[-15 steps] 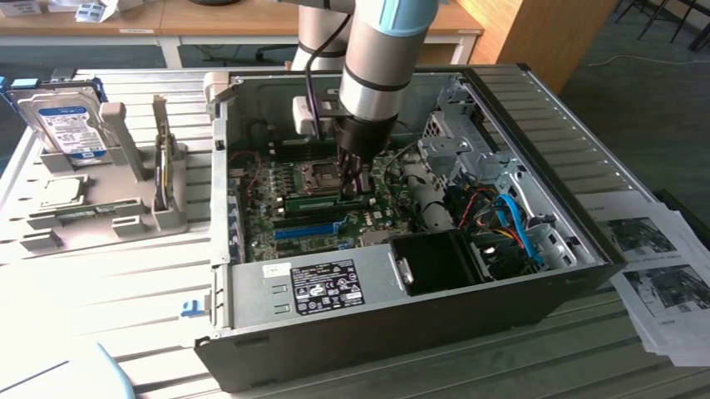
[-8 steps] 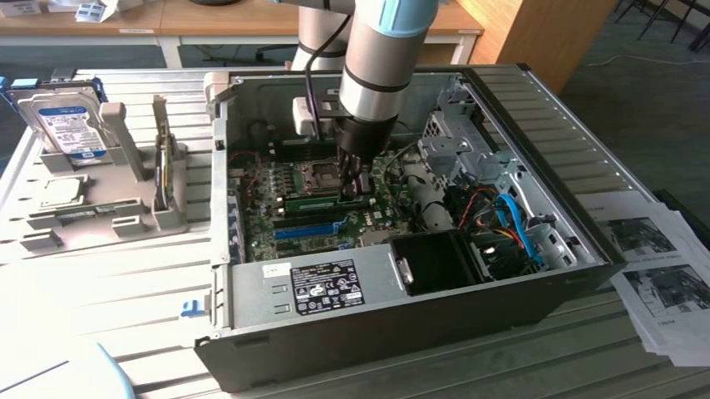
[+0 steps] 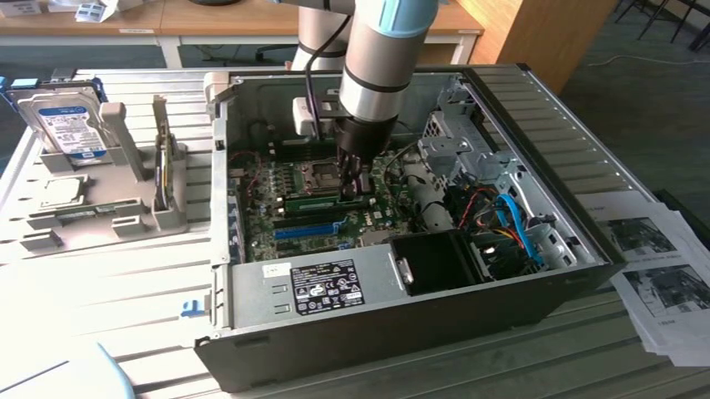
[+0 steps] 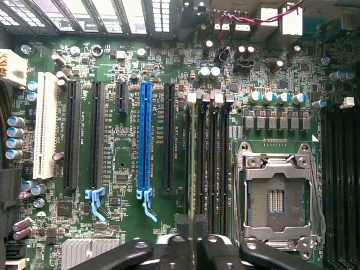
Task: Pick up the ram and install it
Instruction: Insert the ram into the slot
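The ram (image 4: 194,157) is a thin green stick seen edge-on, standing upright in one of the black memory slots (image 4: 216,157) between the expansion slots and the CPU socket (image 4: 277,197). My gripper (image 4: 194,232) sits over its near end, one black finger (image 4: 179,243) on each side and pressed close to the thin board. In the exterior view my gripper (image 3: 357,193) reaches straight down into the open computer case (image 3: 554,133), and the ram (image 3: 324,202) lies low on the motherboard beside it.
A long blue slot (image 4: 145,140) and several black slots lie beside the memory slots. On the exterior view's left, a grey holder (image 3: 133,208) carries a hard drive (image 3: 69,125). Cables (image 3: 521,229), a black shroud (image 3: 444,262) and drive cages crowd the case's right side. Papers (image 3: 654,274) lie outside it.
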Tool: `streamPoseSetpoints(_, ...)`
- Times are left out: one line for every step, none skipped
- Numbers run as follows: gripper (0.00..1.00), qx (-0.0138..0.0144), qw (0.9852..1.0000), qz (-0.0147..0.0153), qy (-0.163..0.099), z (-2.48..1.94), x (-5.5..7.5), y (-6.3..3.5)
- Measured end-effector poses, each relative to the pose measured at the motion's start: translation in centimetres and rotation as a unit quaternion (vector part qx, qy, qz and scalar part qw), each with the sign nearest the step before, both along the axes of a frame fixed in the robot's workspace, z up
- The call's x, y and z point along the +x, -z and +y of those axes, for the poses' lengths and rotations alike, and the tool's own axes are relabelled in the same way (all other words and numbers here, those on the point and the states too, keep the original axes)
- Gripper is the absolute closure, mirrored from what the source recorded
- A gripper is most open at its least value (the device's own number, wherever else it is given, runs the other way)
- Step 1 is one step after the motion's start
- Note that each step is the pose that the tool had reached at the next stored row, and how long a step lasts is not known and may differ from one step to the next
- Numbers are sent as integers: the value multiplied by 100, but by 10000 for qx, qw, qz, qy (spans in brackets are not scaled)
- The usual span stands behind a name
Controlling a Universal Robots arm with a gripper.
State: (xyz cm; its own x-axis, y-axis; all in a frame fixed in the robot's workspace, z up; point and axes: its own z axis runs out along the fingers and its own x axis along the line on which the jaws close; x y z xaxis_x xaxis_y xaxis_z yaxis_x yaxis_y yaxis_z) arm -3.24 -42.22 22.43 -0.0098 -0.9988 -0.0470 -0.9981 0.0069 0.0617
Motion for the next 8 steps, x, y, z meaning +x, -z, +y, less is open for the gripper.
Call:
streamPoseSetpoints(82, 0, 10000, 1, 0, 0, 0, 0)
streamPoseSetpoints(82, 0, 10000, 1, 0, 0, 0, 0)
streamPoseSetpoints(76, -1, 10000, 1, 0, 0, 0, -1)
streamPoseSetpoints(76, -1, 10000, 1, 0, 0, 0, -1)
streamPoseSetpoints(76, -2, 10000, 1, 0, -1, 0, -2)
streamPoseSetpoints(76, -2, 10000, 2, 0, 0, 0, -2)
streamPoseSetpoints(76, -2, 10000, 2, 0, 0, 0, -1)
streamPoseSetpoints(76, -1, 10000, 1, 0, 0, 0, -1)
